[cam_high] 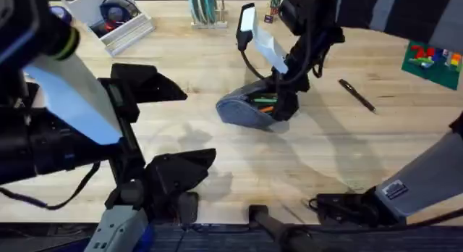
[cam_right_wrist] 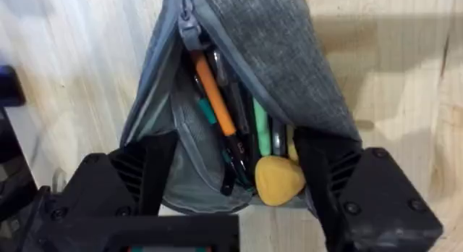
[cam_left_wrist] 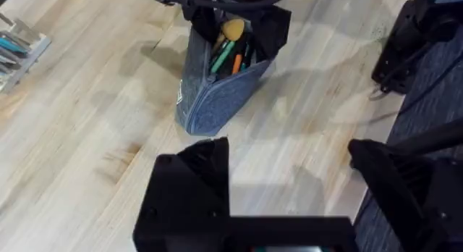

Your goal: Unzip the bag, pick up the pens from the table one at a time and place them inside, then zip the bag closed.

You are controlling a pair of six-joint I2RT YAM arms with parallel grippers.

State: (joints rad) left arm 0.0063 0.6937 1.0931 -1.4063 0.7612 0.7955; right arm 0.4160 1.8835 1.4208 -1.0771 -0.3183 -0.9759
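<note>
The grey-blue bag [cam_high: 242,111] lies unzipped mid-table, mouth gaping, with several pens [cam_high: 262,101] inside. In the right wrist view an orange pen [cam_right_wrist: 217,100], green and dark pens and a yellow lump [cam_right_wrist: 278,178] fill the bag [cam_right_wrist: 289,49]. My right gripper [cam_right_wrist: 239,179] is open, its fingers straddling the bag's open end [cam_high: 278,100]. One dark pen [cam_high: 357,95] lies on the table to the bag's right. My left gripper [cam_high: 166,125] hangs open high above the table's left side, away from the bag [cam_left_wrist: 217,100].
A white tray [cam_high: 116,24] with items sits at the back left. A rack of teal discs [cam_high: 205,9] stands at the back centre, and a green board with bricks [cam_high: 432,61] at the far right. Bare wood lies in front of the bag.
</note>
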